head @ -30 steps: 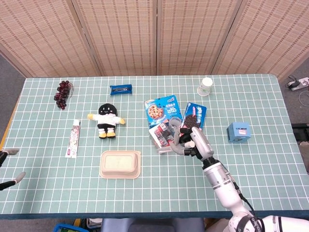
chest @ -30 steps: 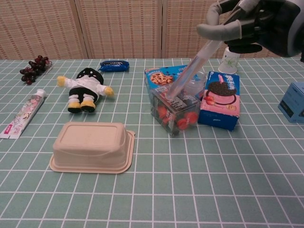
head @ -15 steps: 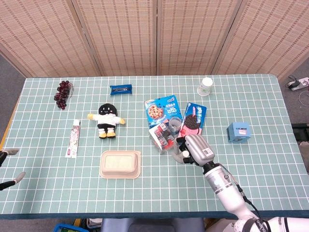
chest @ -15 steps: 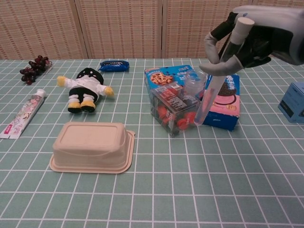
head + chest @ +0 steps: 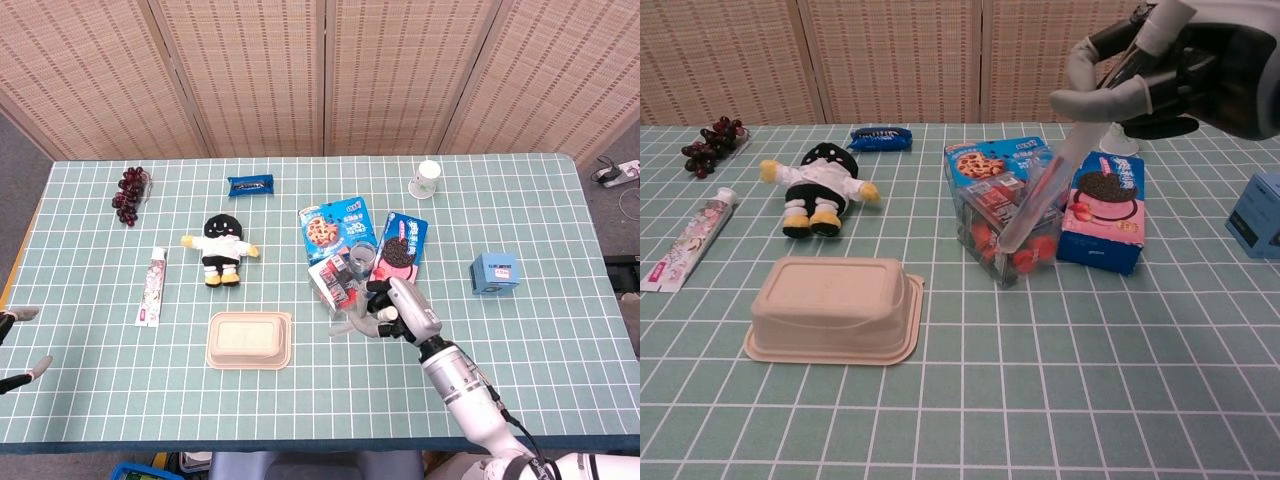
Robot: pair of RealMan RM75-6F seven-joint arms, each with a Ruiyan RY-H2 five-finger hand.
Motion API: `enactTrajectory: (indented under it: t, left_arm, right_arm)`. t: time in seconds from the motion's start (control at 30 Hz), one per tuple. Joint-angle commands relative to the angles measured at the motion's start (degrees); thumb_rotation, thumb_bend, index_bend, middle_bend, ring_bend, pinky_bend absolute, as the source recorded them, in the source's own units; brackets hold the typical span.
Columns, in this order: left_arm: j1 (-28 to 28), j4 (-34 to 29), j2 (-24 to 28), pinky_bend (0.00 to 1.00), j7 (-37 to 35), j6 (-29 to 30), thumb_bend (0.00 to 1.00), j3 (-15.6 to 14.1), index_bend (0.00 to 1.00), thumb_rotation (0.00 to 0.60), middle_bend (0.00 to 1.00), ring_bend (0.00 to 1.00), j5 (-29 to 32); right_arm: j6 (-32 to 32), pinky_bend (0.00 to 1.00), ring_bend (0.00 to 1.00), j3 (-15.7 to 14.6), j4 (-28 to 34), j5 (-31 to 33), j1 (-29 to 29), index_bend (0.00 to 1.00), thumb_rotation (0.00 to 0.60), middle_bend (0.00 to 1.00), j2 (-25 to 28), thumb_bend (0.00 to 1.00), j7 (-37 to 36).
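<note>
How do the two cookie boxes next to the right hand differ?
The blue chocolate-chip cookie box is plain blue and pictures a golden chip cookie; the pink-and-blue sandwich cookie box has a pink panel and pictures a dark sandwich cookie. The chocolate-chip box lies left of the clear cup; the sandwich box lies on the cup's right. Both lie flat on the table, face up.

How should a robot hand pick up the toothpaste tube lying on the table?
The toothpaste tube lies flat and lengthwise, cap end away from the robot, with bare table on both long sides. Probably best to come from above and pinch across its narrow width near the middle, where the body looks fullest.
</note>
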State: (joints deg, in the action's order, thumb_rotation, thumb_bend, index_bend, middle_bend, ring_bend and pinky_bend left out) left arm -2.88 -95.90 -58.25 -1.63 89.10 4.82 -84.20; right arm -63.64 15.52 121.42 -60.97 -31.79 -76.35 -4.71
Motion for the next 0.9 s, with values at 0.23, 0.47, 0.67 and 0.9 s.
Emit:
enactTrajectory:
  t: [0.23,0.47,0.67,0.9]
  left_arm:
    - [0.00,0.01,-0.02,0.45,0.05,0.02,0.14,0.02,0.36,0.600,0.35,0.30,0.03]
    - [0.01,0.02,-0.05,0.45,-0.02,0.02,0.14,0.05,0.36,0.600,0.35,0.30,0.06]
    - [-0.07,0.14,-0.12,0.45,0.26,-0.24,0.14,0.06,0.36,0.600,0.35,0.30,0.29]
    - [-0.09,0.01,-0.05,0.45,0.25,-0.40,0.14,0.11,0.36,0.600,0.35,0.30,0.55]
  right_arm:
    - [-2.82,1.00,1.00,-2.01,-2.17,0.02,-0.23,0.83,0.600,1.00,-0.35,0.51,11.81]
    - [-7.05,1.00,1.00,-2.30,-1.45,2.22,-0.97,0.83,0.600,1.00,-2.66,0.52,20.26]
    - [-5.62,1.00,1.00,0.16,-0.62,1.45,0.68,0.83,0.600,1.00,-3.84,0.52,7.90]
    - [-2.90,1.00,1.00,1.55,-0.65,-0.48,1.95,0.83,0.600,1.00,-3.10,0.52,-2.47]
